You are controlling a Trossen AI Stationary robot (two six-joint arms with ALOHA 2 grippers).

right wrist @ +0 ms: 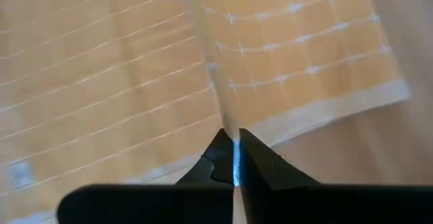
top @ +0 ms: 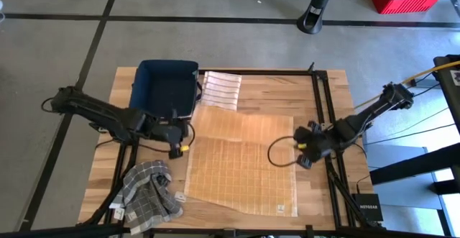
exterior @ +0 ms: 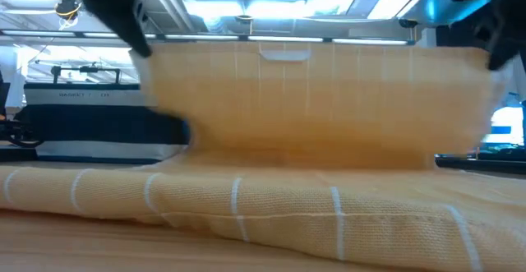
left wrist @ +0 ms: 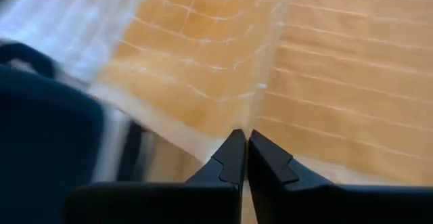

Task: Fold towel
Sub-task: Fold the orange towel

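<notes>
Mid-table lies my orange checked cloth towel (top: 241, 162), its far edge raised between both claws. Left gripper (left wrist: 241, 158) and right gripper (right wrist: 235, 158) each pinch a corner; I judge the near edge lies straight ahead for folding.

The left arm is reached in from the table's left side, bent at the elbow, with its gripper (top: 181, 139) held at the towel's (top: 241, 159) left edge; its fingers (left wrist: 233, 158) are pinched together on a raised edge of the cloth. The right arm is reached in from the right side, its gripper (top: 302, 152) placed at the towel's right edge, and its fingers (right wrist: 220, 158) are likewise clamped on the cloth.
</notes>
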